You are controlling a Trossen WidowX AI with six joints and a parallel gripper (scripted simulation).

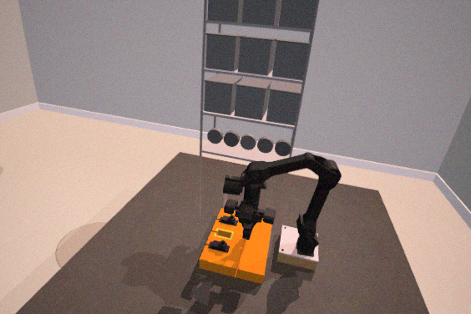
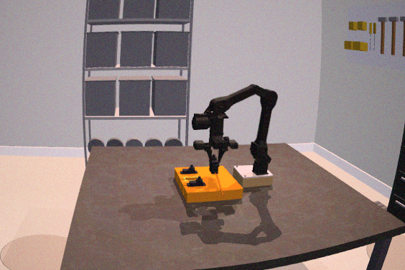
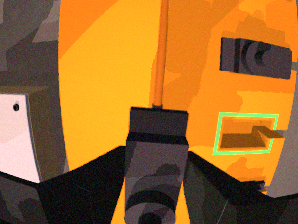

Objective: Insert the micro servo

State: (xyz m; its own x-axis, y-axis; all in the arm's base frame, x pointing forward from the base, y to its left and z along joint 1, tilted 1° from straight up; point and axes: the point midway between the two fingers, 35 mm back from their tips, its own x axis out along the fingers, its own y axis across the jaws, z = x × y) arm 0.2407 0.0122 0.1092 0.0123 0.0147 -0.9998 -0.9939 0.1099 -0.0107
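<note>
A small dark micro servo [image 3: 154, 165] is clamped between the fingers of the black gripper [image 2: 214, 165], held above the orange deck [image 1: 255, 258] rather than resting on it. In the wrist view its round output shaft points toward the camera, and a thin orange cable [image 3: 162, 36] trails away from its far end across the deck. The green-outlined pocket [image 3: 244, 133], with a small notch on one side, lies open beside the held servo, toward the deck's left edge in the top view. Two other servos are seated on that same left strip, one [image 1: 228, 220] nearer the back corner and one [image 1: 219, 245] nearer the front corner, with the pocket between them. The deck sits near the middle of a dark brown table [image 2: 126, 224]. Just beside the deck's right edge stands the arm's pale base block [image 1: 288, 248]. Behind the table, a tall metal shelf [image 2: 138, 55] of grey bins stands against the back wall.
</note>
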